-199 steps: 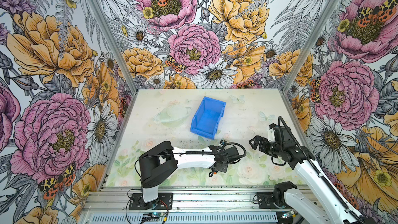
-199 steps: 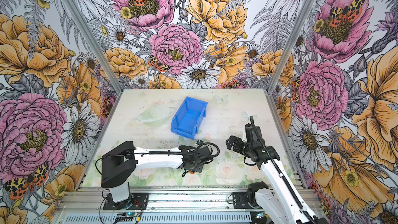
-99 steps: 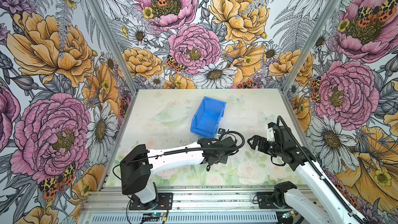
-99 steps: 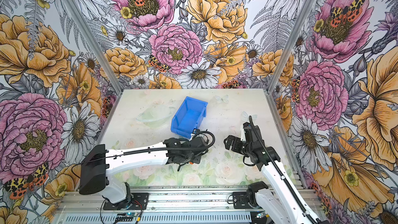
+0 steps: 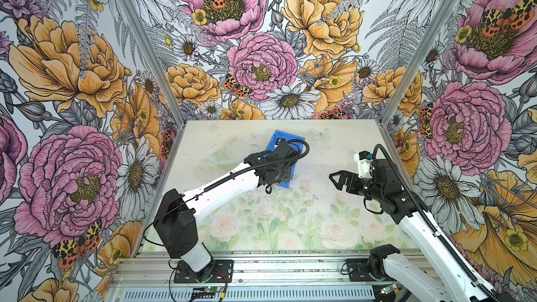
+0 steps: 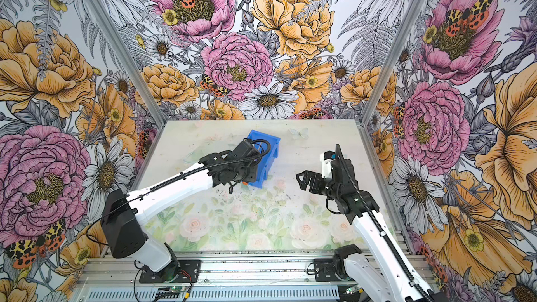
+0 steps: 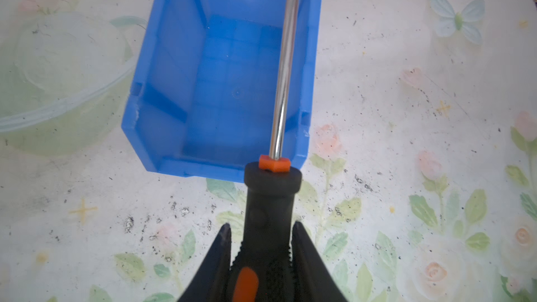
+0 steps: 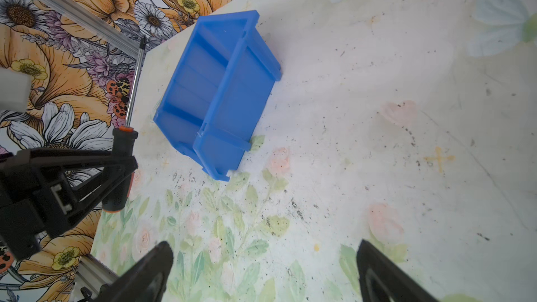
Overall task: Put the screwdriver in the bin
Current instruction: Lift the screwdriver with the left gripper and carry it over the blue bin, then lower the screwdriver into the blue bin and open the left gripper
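We log: left gripper (image 7: 261,228), clamped on screwdriver (image 7: 271,190) handle, has swung forward to bin (image 7: 162,62). Shaft now over bin interior, handle short of low front. Release likely next. Right gripper (image 8: 266,246) jaws apart, idle.

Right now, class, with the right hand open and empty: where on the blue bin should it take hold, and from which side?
Probably the rim of the long side wall facing the right hand, approached from above, one finger inside and one outside. The bin stands upright, open-topped and thin-walled, so an open hand can straddle that wall.
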Action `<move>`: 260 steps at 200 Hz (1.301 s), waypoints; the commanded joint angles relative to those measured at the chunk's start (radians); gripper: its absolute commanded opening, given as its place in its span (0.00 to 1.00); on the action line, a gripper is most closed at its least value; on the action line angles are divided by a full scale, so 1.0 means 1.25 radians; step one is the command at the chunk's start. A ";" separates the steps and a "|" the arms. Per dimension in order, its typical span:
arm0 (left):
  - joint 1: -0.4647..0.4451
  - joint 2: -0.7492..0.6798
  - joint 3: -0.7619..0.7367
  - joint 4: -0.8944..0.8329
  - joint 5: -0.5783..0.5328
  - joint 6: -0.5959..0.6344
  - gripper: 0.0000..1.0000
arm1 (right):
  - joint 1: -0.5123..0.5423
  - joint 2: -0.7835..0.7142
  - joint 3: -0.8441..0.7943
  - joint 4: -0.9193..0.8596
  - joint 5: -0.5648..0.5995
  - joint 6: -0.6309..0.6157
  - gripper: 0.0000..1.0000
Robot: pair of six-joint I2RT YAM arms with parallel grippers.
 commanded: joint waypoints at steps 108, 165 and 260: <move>0.121 0.273 0.165 0.122 0.132 0.138 0.00 | 0.044 -0.030 0.030 0.089 -0.014 -0.224 0.99; 0.143 0.312 0.157 0.143 0.159 0.148 0.00 | 0.047 -0.006 0.018 0.110 -0.015 -0.208 1.00; 0.121 0.366 0.120 0.182 0.112 0.132 0.00 | 0.050 0.040 0.065 0.117 0.042 -0.209 0.99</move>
